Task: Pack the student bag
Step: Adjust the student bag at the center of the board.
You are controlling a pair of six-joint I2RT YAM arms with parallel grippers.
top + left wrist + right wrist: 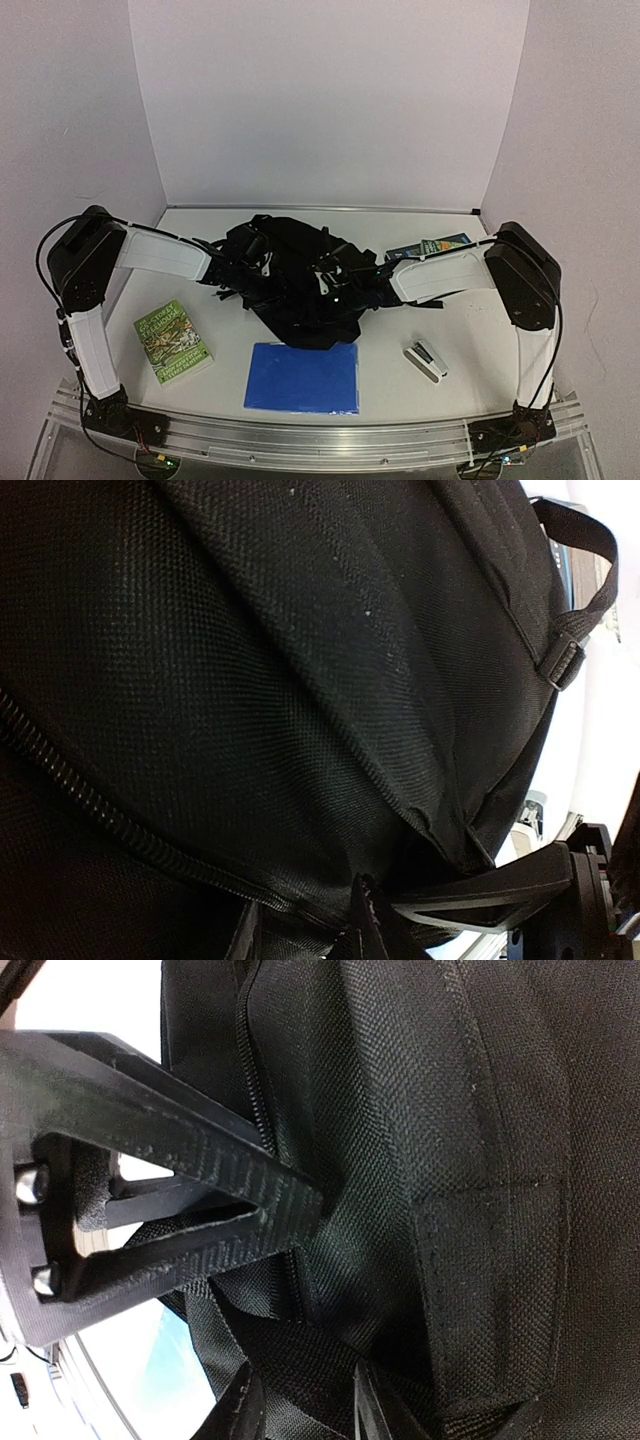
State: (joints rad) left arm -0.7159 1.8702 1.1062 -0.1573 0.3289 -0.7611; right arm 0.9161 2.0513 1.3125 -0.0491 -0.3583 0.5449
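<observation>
Though under bag [300,290] — table [470,335], lilac walls [330,100]

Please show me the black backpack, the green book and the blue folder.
Black soft fabric backpack [300,312]: top external view, lower panel.
Green paperback book [172,342]: top external view, cover centre.
Flat blue rectangular folder [302,378]: top external view, centre.

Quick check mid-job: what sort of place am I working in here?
Probably a lab test cell, not a classroom: plain pale panel walls box in a white table, an aluminium rail runs along its near edge, and the black fabric backpack and green paperback book look staged.
</observation>
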